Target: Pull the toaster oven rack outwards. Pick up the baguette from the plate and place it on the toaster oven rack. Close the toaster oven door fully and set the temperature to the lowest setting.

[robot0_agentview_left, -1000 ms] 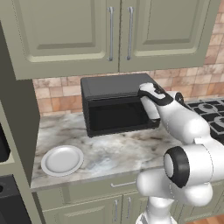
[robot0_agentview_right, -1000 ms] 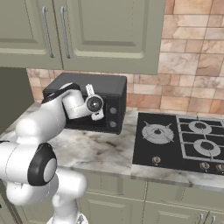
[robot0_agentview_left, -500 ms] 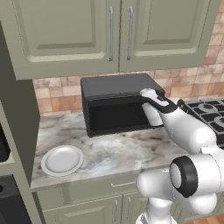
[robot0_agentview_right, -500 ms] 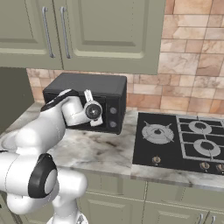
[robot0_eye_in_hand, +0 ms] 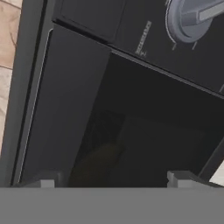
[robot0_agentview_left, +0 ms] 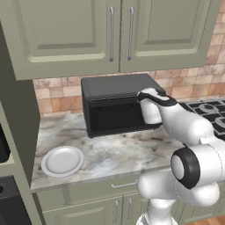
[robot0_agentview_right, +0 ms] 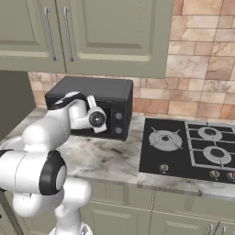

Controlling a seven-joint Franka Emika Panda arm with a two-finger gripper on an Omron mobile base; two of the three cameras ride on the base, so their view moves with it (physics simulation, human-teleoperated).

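cabinets point(robot0_agentview_left: 118, 33): sage green, above | backsplash point(robot0_agentview_right: 202, 69): tan brick tile | counter point(robot0_agentview_left: 110, 154): grey marble | hob point(robot0_agentview_right: 193, 147): black gas

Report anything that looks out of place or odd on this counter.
Nothing stands out. The plate lies flat and bare on the counter, the toaster oven stands square against the wall, and the open gripper is close to its front.

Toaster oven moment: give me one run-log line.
gripper: open, at toaster oven door | door: shut | plate: empty | knob: untouched
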